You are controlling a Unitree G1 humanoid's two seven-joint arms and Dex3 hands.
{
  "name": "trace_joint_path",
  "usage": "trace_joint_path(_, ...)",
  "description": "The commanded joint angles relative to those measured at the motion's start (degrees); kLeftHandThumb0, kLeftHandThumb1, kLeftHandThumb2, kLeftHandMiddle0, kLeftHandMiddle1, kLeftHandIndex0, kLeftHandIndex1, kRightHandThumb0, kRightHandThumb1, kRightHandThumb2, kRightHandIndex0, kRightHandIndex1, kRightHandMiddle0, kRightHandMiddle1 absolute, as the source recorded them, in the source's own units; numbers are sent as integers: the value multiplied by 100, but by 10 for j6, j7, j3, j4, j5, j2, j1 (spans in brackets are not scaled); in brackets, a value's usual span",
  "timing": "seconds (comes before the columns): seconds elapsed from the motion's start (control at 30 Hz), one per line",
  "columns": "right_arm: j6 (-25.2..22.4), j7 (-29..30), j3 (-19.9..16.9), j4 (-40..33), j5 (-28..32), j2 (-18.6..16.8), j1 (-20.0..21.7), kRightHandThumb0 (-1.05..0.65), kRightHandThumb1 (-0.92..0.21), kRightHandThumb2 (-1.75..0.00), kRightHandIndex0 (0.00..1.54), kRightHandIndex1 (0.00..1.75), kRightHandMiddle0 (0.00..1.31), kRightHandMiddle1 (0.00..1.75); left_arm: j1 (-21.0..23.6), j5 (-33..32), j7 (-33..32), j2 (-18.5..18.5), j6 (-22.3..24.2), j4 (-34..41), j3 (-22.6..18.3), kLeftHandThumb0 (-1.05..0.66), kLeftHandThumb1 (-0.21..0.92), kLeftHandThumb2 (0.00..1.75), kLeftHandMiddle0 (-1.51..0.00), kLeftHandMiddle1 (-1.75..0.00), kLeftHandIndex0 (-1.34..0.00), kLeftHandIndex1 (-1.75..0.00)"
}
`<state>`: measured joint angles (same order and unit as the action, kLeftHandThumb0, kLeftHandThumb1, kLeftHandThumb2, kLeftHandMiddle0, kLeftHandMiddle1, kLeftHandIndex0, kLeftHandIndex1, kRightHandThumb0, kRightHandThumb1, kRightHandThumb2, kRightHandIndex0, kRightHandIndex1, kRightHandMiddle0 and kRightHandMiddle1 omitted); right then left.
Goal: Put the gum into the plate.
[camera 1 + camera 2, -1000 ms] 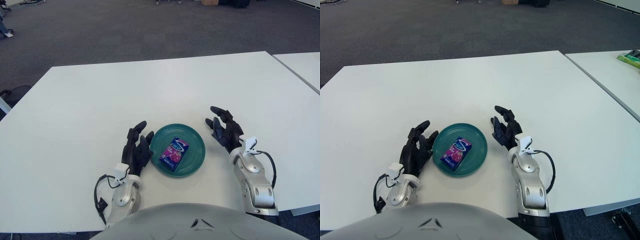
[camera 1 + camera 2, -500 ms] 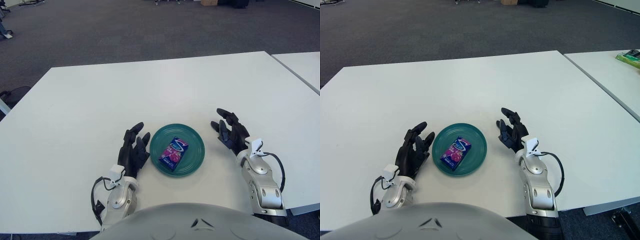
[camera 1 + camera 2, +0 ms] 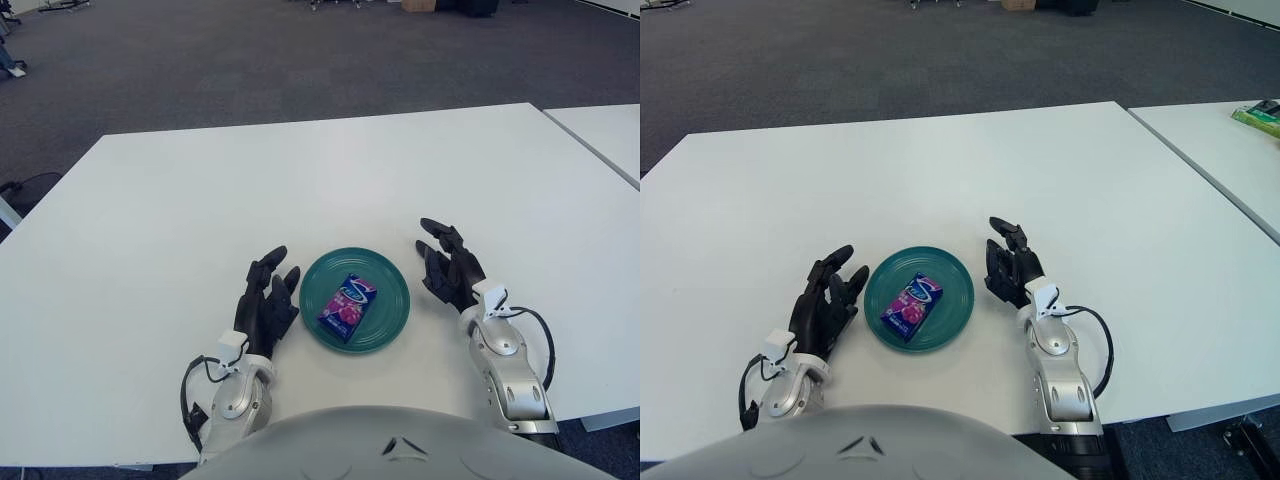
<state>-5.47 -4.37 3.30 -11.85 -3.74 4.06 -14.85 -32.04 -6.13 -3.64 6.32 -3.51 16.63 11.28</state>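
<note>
Task looks done as far as the views show: the gum (image 3: 347, 304) lies flat inside the plate (image 3: 392, 320), roughly at its centre, tilted a bit, not gripped by anything. Plate is teal, sits on the white bench (image 3: 200, 200) near the front edge, between the two hands

Left hand (image 3: 267, 306) shows just left of the plate rim, fingers loosely spread and pointing forward, holding nothing; cannot tell if it touches the rim or the bench. Right hand (image 3: 449, 268) shows just right of the plate, a small gap from the rim, fingers relaxed and a little curved, holding nothing. Neither hand is over the plate

What is left, by judgement: nothing on the gum itself, maybe only pulling the hands back to a rest pose. No other gum pack is seen on the bench

Labels: gum pack is purple-blue with a white swoosh logo at the top end and pink marks lower down; the lettering is too small to read, brand cannot be told. A second bench (image 3: 1220, 150) at the right carries a green item (image 3: 1260, 115) at the far edge, no readable text on it either
</note>
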Motion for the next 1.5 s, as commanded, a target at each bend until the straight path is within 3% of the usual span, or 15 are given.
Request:
trace_joint_path(0.0, -4, -1, 8, 26, -2, -2, -11, -69, -92, -87, 47, 1, 0, 59, -2, 1, 4, -4, 10, 1, -4, -89, 92, 92, -58, -1, -13, -77)
trace_joint_path(0.37, 12, 12, 19, 61, -4, -14, -16, -70, -92, -87, 45, 0, 0, 57, 3, -1, 1, 4, -1, -21, -10, -88, 92, 90, -58, -1, -16, -78)
trace_joint_path(0.73, 75, 67, 32, 145, -16, -51, -20, -77, -92, -93, 42, 0, 0, 57, 17, 21, -13, 8, -2, -45, -19, -85, 92, 90, -58, -1, -14, -76)
trace_joint_path(1.07, 89, 81, 31, 150, -24, -53, -20, -79, -92, -94, 40, 0, 0, 58, 41, 40, -19, 7, -61, -107, -43, -82, 92, 91, -47, 0, -12, -72)
trace_joint_path(1.47, 86, 81, 30, 143, -18, -55, -29, -79, -92, -94, 39, 0, 0, 57, 47, 40, -20, 7, -74, -128, -55, -85, 92, 91, -43, 0, -10, -70)
